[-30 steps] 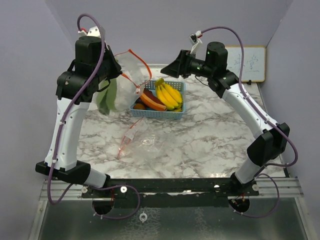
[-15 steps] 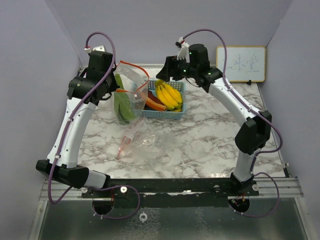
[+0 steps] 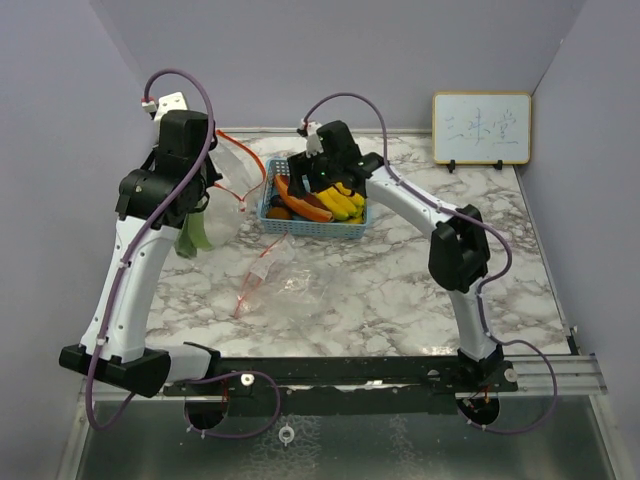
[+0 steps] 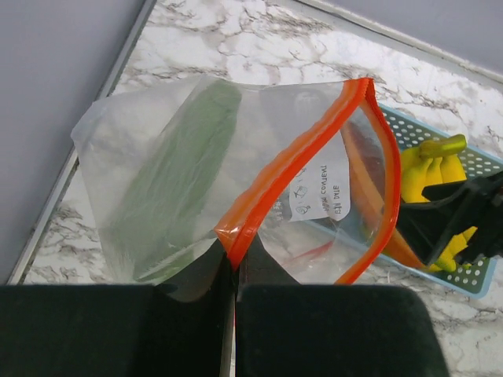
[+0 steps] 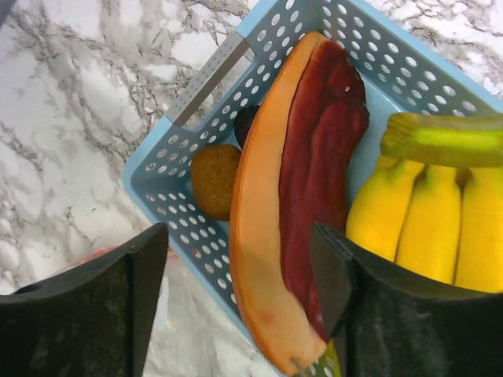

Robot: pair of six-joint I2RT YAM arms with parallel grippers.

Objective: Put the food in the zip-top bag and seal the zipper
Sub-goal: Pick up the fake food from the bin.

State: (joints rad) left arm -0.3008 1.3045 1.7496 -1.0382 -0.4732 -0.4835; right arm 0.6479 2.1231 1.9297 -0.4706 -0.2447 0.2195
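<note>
Overhead, the left arm [image 3: 130, 260] rises from its base at the lower left, bends at a raised elbow and ends high at the upper left. The left fingers [image 4: 245, 284] are pressed together on the orange zipper [image 4: 291, 169] of a clear zip-top bag [image 4: 314, 118], pinching one spot on the rim and holding the bag above the marble surface [image 3: 400, 280], just left of the basket. In the left wrist view the bag's mouth gapes toward the right of the frame, facing the basket, and the zipper's long axis runs from lower centre to upper right. A long green leafy vegetable [image 4: 177, 181] lies inside the bag, its length slanting from lower left to upper right. A second clear bag [image 3: 285, 280] lies flat on the surface below centre. The blue mesh basket [image 5: 377, 55] sits on the surface at upper centre. In the right wrist view it holds a small brown round fruit [image 5: 214, 181] on the left, then a long orange piece [image 5: 255, 236] and a dark red piece [image 5: 322, 173] lying side by side, both running top to bottom with a slight tilt, and yellow bananas [image 5: 440, 228] on the right, also lengthwise top to bottom with the green stem at the top. The right arm [image 3: 460, 250] climbs from the lower right, bends at mid-frame and reaches up and left over the basket. The right fingers [image 5: 94, 314] stand wide apart, one on each side of the orange and red pieces, and hold nothing. A whiteboard [image 3: 481, 127] leans at the upper right.
</note>
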